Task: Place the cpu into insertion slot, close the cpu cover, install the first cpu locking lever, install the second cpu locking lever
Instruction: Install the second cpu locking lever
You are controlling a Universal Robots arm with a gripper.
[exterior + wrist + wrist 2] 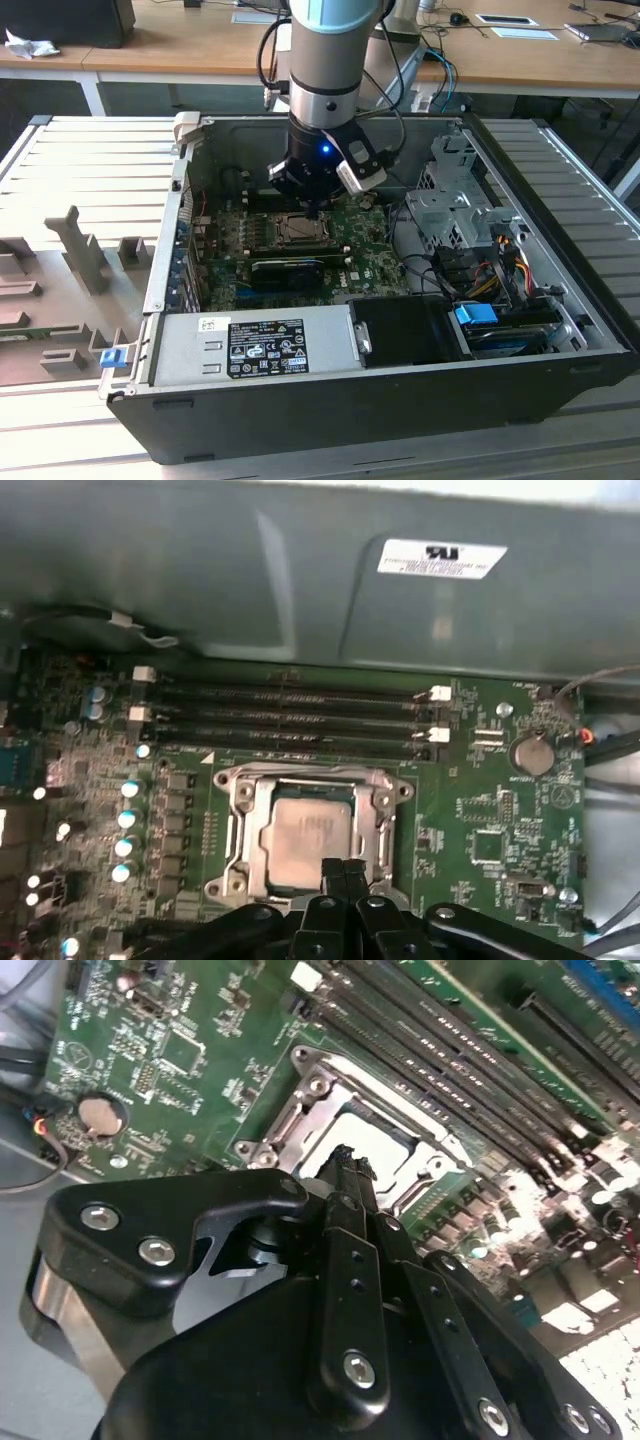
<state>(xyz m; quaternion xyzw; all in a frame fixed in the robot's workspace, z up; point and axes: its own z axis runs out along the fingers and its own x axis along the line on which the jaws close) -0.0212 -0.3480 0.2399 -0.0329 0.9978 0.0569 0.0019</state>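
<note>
Presently, exterior view: pincer [316, 210] low inside the open computer case [560, 300], just above the cpu cover [300, 229]; first wrist view: cpu [312, 830] seated in the insertion slot [262, 830], fingers [333, 872] pressed together, empty, at its edge; second wrist view: closed fingertips [345, 1172] over the cover frame.

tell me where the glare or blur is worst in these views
In the second wrist view, the motherboard blows out to white beside the gripper, whose near links look soft. In the first wrist view, the cpu has a dull sheen and the case wall a pale reflection. The exterior view is evenly lit, with a blue light on the arm.
</note>
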